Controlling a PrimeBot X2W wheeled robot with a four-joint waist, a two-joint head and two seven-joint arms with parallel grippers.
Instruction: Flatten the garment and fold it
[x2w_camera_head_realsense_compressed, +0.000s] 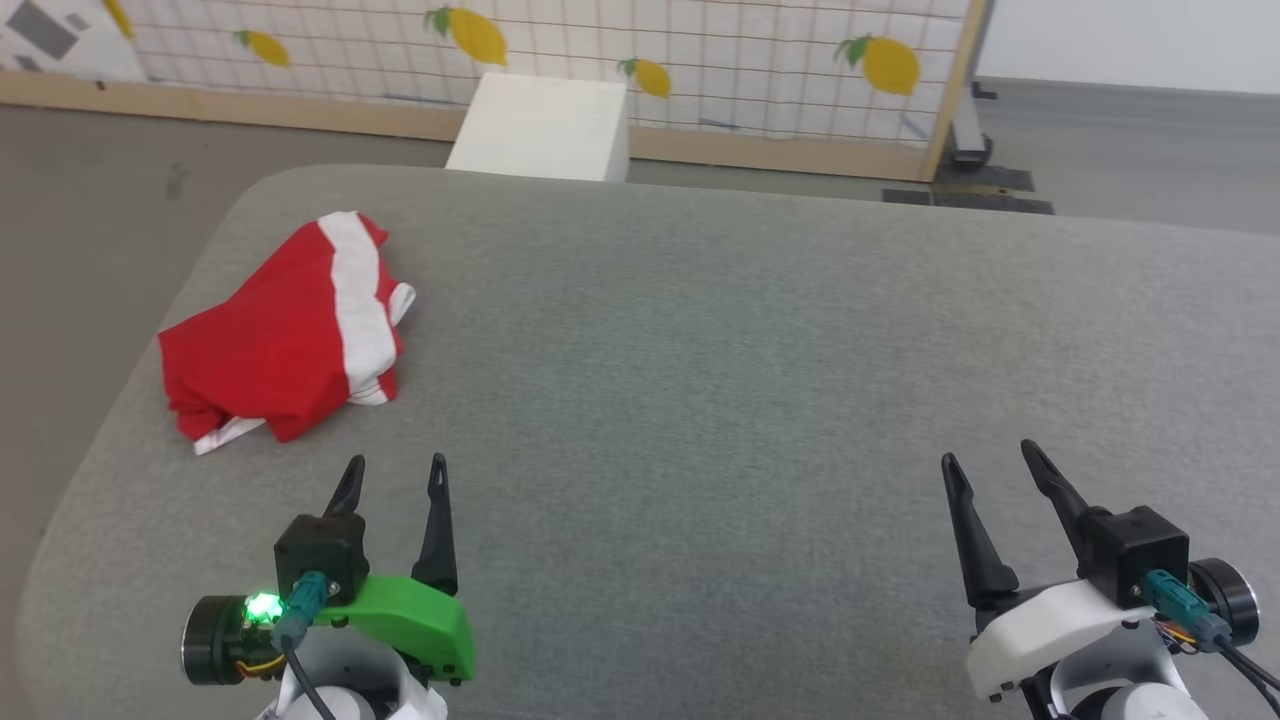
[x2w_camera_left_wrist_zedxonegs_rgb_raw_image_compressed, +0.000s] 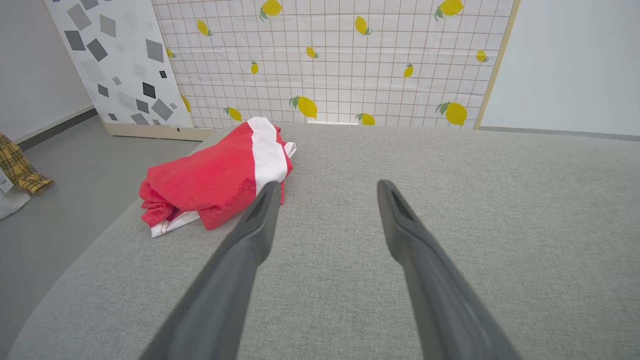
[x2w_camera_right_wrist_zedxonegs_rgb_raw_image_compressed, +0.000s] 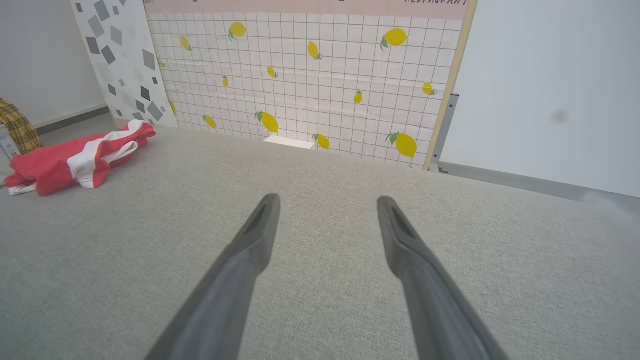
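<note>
Two idle: left hand (x2w_camera_head_realsense_compressed: 396, 460), right hand (x2w_camera_head_realsense_compressed: 985, 451), both released, empty. Garment (x2w_camera_head_realsense_compressed: 290, 335) bunched far-left on table (x2w_camera_head_realsense_compressed: 700, 400), looks soft, light, limp; pinch white hem (x2w_camera_head_realsense_compressed: 220, 437).

The garment (x2w_camera_head_realsense_compressed: 290, 330) lies bunched on the table (x2w_camera_head_realsense_compressed: 700, 380), at its far left near the edge. The left gripper (x2w_camera_head_realsense_compressed: 396, 462) hangs just before it, with the right gripper (x2w_camera_head_realsense_compressed: 988, 452) well apart to the right. A box (x2w_camera_head_realsense_compressed: 540, 125) stands behind the table.

A white grid panel printed with yellow lemons and framed in pale wood (x2w_camera_left_wrist_zedxonegs_rgb_raw_image_compressed: 350, 65) was set upright beyond a wide grey fabric-covered table (x2w_camera_head_realsense_compressed: 750, 400). A white rectangular box (x2w_camera_head_realsense_compressed: 545, 125) was placed at the panel's foot. A white board with grey squares (x2w_camera_left_wrist_zedxonegs_rgb_raw_image_compressed: 115, 65) was seen to its left and a plain white wall (x2w_camera_right_wrist_zedxonegs_rgb_raw_image_compressed: 550, 85) to its right, over a grey floor (x2w_camera_head_realsense_compressed: 90, 190).
</note>
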